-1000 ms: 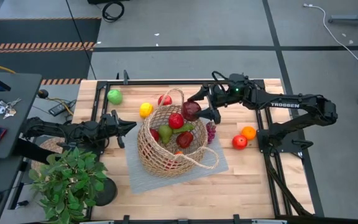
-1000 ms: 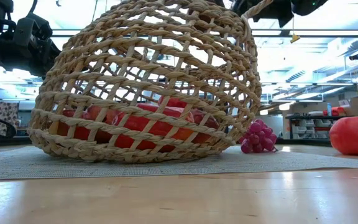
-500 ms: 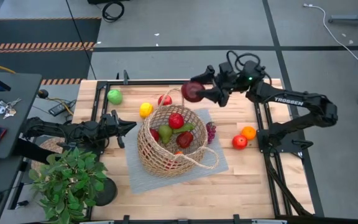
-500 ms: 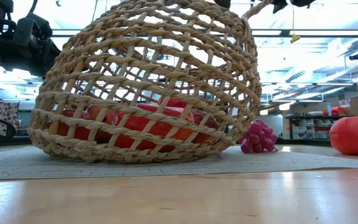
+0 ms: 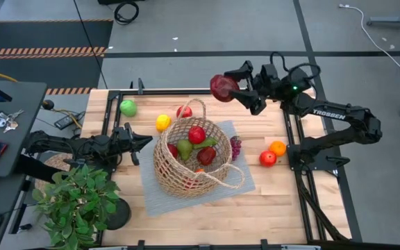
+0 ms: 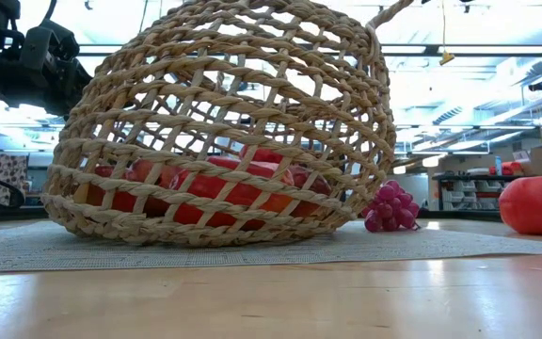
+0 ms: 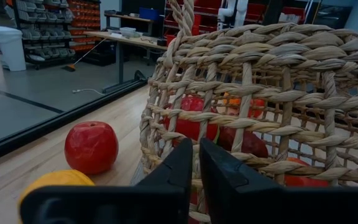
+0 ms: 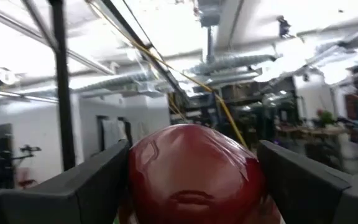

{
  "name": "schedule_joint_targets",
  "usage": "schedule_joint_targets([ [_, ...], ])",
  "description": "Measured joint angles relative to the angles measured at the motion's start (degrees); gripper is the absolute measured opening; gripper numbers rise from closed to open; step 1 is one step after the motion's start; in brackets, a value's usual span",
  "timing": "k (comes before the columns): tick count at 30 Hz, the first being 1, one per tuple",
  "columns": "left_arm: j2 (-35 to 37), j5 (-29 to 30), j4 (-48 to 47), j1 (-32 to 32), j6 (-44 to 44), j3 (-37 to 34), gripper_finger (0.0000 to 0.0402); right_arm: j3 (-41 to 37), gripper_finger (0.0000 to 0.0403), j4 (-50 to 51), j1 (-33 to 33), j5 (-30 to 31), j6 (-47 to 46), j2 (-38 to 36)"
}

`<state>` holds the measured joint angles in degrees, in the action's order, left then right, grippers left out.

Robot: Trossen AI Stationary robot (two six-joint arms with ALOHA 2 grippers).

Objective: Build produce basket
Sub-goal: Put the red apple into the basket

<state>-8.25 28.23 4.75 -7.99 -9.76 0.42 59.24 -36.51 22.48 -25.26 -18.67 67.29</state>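
**A:** ok so where's the right claw (image 5: pixel 232 89) at? Does it have anything?

**B:** yep, it's clamped on a dark red apple (image 5: pixel 221 87), one finger on each side. In the right wrist view the apple (image 8: pixel 194 177) fills the gap between the two fingers (image 8: pixel 86 186), with just ceiling lights and pipes behind it. From above, the claw is up over the far edge of the table (image 5: pixel 283 208), and the basket (image 5: pixel 193 158) sits below it and toward the near side, well apart from it.

**A:** and the basket itself?

**B:** it sits on a grey mat (image 5: pixel 238 179), with a red apple, a green pear and some more red fruit inside. Purple grapes (image 5: pixel 236 146) lie just beside its rim on the right arm's side. Further that way there's an orange (image 5: pixel 277 147) touching a red fruit (image 5: pixel 267 158). None of those are near the right claw.

**A:** what about the left claw?

**B:** the left claw (image 5: pixel 146 141) is held well above the table, right up against the basket wall. Its fingers (image 7: pixel 176 171) look pressed almost together, with nothing between them, and the wicker (image 7: pixel 272 87) is right in front of the tips. Off to its side are a red apple (image 7: pixel 91 147) and a yellow lemon (image 7: pixel 51 182) on the wood. Further out, a green apple (image 5: pixel 128 107) sits near the far corner.
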Motion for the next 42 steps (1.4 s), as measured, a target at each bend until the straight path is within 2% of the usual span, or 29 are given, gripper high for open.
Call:
schedule_joint_targets([
  [5, 0.0, 0.0, 0.0, 0.0, 0.0, 0.0, 0.004, 0.0, 0.0348, 6.2, -0.1, 0.1, 1.4, 0.2],
  [11, 0.0, 0.0, 0.0, 0.0, 0.0, 0.0, 0.0033, 0.0, 0.0348, 13.2, -4.3, -5.5, 8.1, 0.8],
  [16, 0.0, 0.0, 0.0, 0.0, 0.0, 0.0, 0.0034, -0.1, 0.0348, 18.8, -10.0, 0.8, 15.6, 2.0],
  [23, 0.0, 0.0, 0.0, 0.0, 0.0, 0.0, 0.004, -0.1, 0.0348, 23.1, -12.5, 1.5, 21.3, 2.0],
  [31, 0.0, 0.0, 0.0, 0.0, 0.0, 0.0, 0.0032, -0.1, 0.0348, 28.9, -14.2, 7.8, 23.4, 2.1],
  [42, 0.0, 0.0, 0.0, 0.0, 0.0, 0.0, 0.004, -0.1, 0.0348, 32.7, -16.2, 10.3, 23.4, 3.6],
])
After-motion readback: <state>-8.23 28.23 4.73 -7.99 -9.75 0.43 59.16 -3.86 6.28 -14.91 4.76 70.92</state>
